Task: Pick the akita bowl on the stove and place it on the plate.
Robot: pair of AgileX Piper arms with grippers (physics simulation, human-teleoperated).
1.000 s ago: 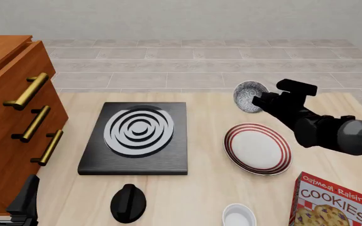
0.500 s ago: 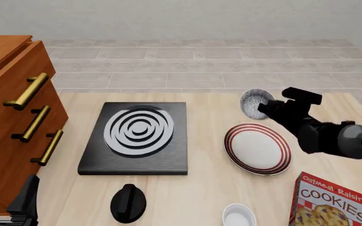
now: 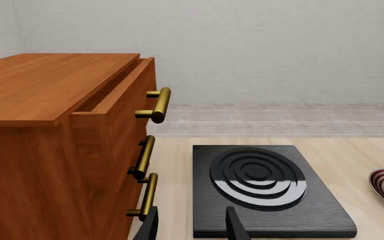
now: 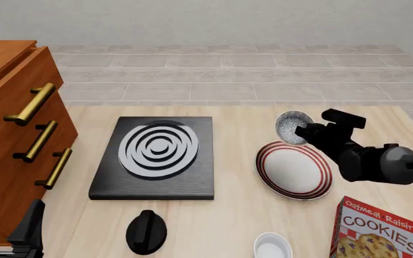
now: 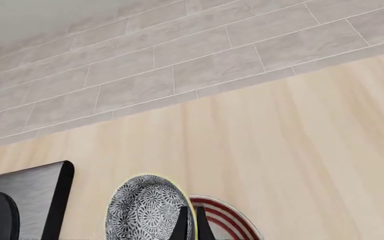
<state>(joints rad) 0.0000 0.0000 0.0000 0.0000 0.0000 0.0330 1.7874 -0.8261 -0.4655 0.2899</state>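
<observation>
**A:** Start at the right hand [image 4: 301, 130]. What is it doing?

**B:** Its fingers are pinched on the rim of the akita bowl [image 4: 291, 126]. The right wrist view shows the two dark tips nearly together with the bowl's wall between them. The bowl hangs tilted, its speckled inside turned toward the stove side and the camera, not level.

**A:** And where is the bowl relative to the plate [image 4: 320, 185]?

**B:** Off the stove [image 4: 192, 183] entirely, over the far edge of the plate, on the side toward the tabletop's back edge. The red-ringed rim shows just beyond the bowl in the right wrist view. I cannot tell from these views whether the bowl's lower edge touches the plate or hangs clear of it.

**A:** So what does the placing turn on?

**B:** The plate's middle lies nearward of the bowl, toward the front edge of the tabletop, back along the right arm. I judge the bowl has to come a little that way and be righted before it is let go; dropped as it hangs, it could land on the rim and roll.

**A:** The left hand [image 3: 192, 227]?

**B:** Fingers apart, holding nothing, low near the front left corner beside the wooden drawer cabinet [image 4: 6, 134], well apart from the plate. The right arm is plainly the nearer one.
</observation>
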